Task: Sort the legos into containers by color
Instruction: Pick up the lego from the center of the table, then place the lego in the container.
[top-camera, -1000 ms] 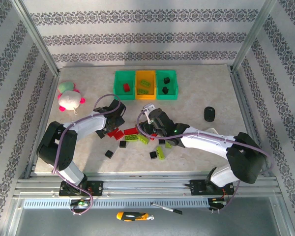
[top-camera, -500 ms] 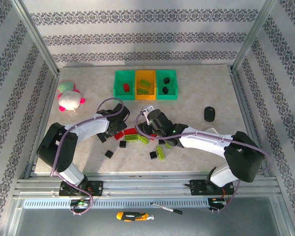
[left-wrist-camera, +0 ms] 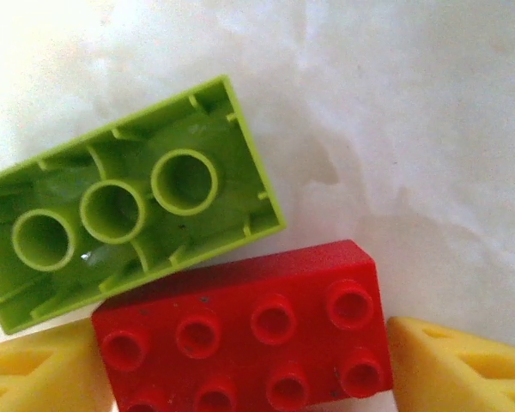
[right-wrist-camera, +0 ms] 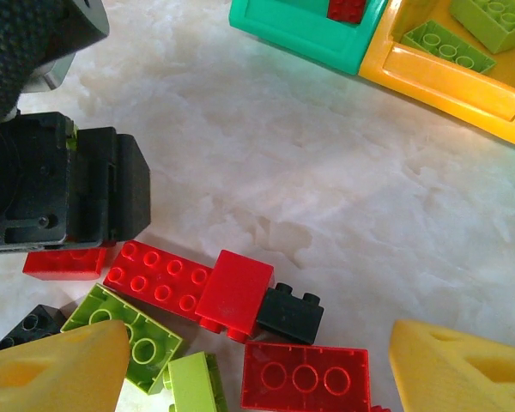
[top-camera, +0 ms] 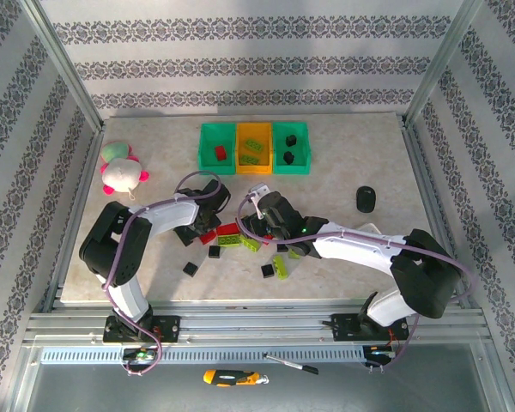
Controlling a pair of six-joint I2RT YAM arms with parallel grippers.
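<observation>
The left gripper has come down and narrowed onto both ends of the red brick, which lies on the tabletop on the near side of the containers, so the lime brick touching it may be dragged along, or the wide-open right gripper close by may bump the arm.

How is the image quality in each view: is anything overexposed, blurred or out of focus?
Left wrist view: the table washes out to white at top left; the lime green brick and red brick are slightly soft, the yellow fingertips blurred. Right wrist view: bricks sharp, right gripper's fingertips blurred. Top external view: even light, soft shadows.
</observation>
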